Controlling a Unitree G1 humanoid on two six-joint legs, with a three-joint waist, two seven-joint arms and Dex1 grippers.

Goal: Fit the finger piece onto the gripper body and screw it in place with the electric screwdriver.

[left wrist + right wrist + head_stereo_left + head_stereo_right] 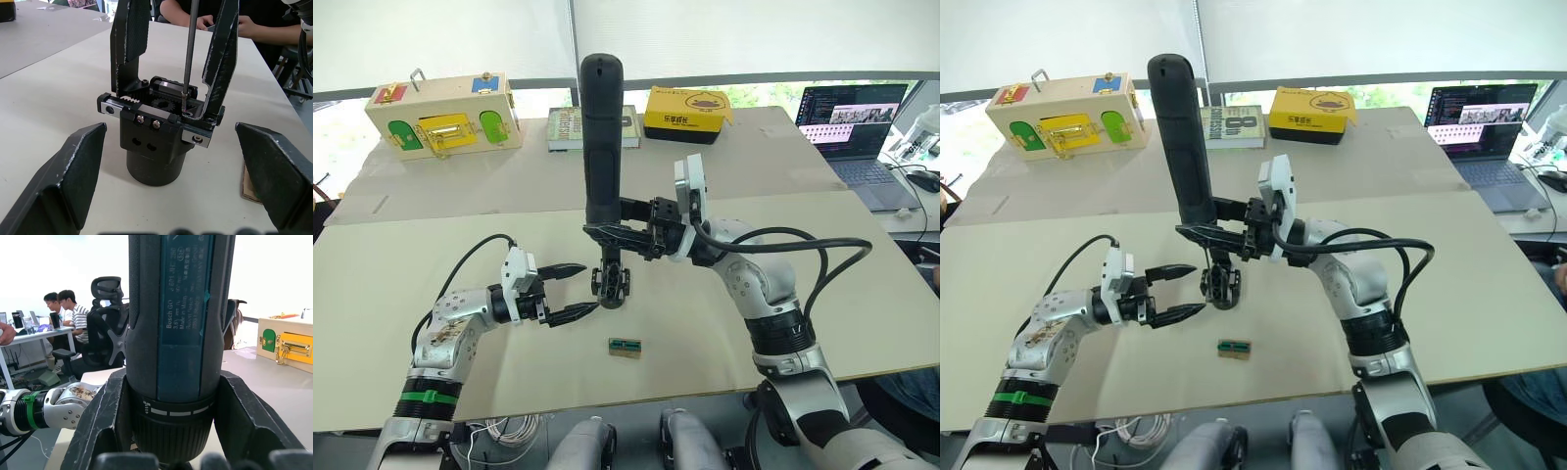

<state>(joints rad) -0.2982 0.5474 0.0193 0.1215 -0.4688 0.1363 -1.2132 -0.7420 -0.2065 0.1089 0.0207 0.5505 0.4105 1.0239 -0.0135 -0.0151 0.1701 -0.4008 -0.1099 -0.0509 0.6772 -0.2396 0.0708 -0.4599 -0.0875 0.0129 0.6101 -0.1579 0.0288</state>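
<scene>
The right gripper (625,227) clamps the electric screwdriver (603,137) low on its barrel and holds it upright, so that the thin bit drops straight down into the top of the gripper body (156,142). That block stands on the table (724,323) directly beneath the right gripper, with two tall finger pieces rising from it; the bit tip sits at a screw beside the base of the finger piece (220,58) on one side (whether it is seated in the screw head is hard to say). The vertical hold seems chosen to keep the bit square to the screw.

The left gripper (570,291) is released, its fingers spread wide, hovering just beside the gripper body and level with it, apparently ready to steady it. The left forearm reaches in low over the table; the right arm bends at the elbow, wrist turned inward toward the block.
</scene>
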